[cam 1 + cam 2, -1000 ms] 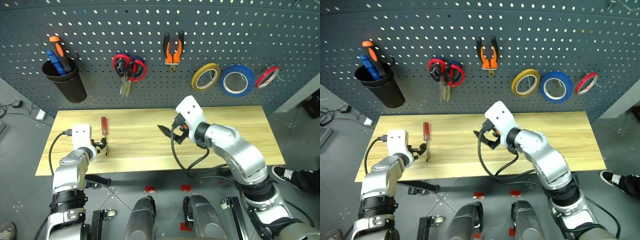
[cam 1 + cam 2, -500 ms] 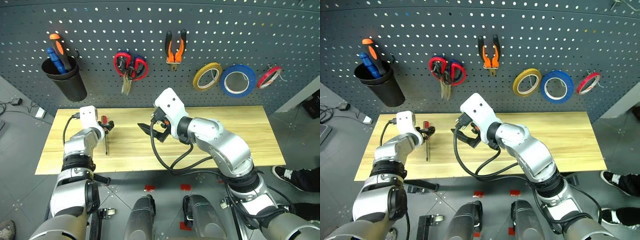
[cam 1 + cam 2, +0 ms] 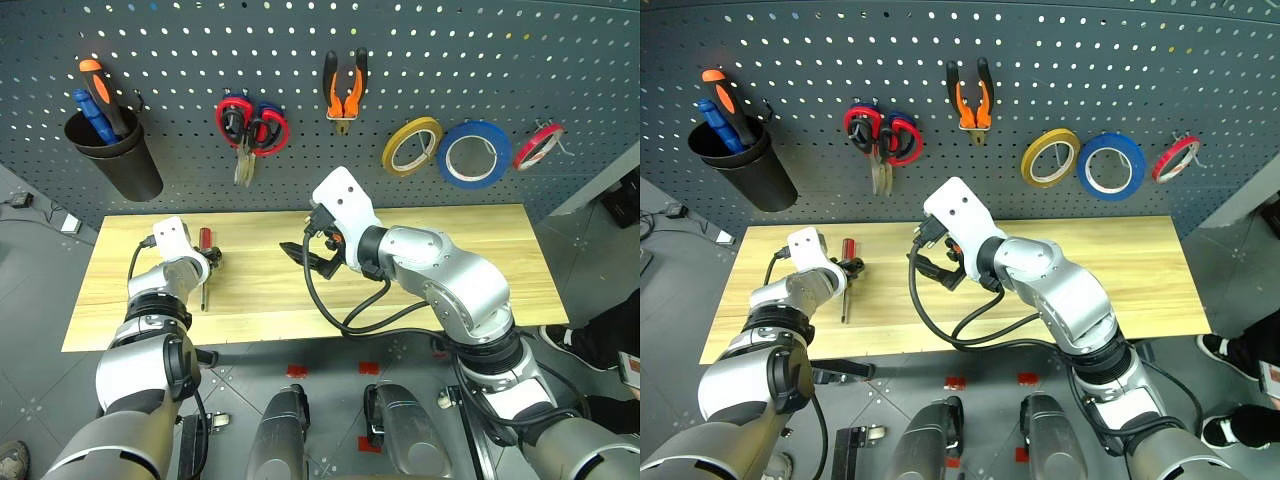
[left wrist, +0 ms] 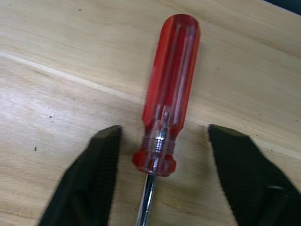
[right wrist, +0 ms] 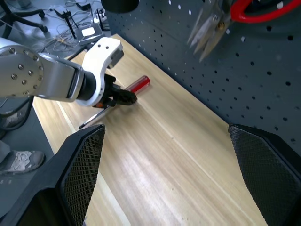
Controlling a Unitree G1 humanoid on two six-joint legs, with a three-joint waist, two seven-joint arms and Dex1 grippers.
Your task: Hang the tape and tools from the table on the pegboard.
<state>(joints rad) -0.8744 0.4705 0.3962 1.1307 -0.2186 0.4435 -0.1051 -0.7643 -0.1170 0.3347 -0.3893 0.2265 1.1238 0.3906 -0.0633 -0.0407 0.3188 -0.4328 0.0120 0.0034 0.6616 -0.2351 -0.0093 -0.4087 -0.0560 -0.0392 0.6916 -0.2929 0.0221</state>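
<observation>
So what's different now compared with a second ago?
The left claw has reached forward to the red screwdriver on the table, and its fingers now sit on either side of the handle, narrowing but not yet gripping. The right claw swung over toward the left arm and hangs open above the wood. The screwdriver itself lies where it did, and everything on the pegboard hangs as before.

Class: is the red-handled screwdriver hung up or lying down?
Lying flat: the red-handled screwdriver rests on the table, not on the pegboard.

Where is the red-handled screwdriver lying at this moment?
The red-handled screwdriver lies flat on the table near its left end, below the black cup, with the left gripper open around its handle.
</observation>
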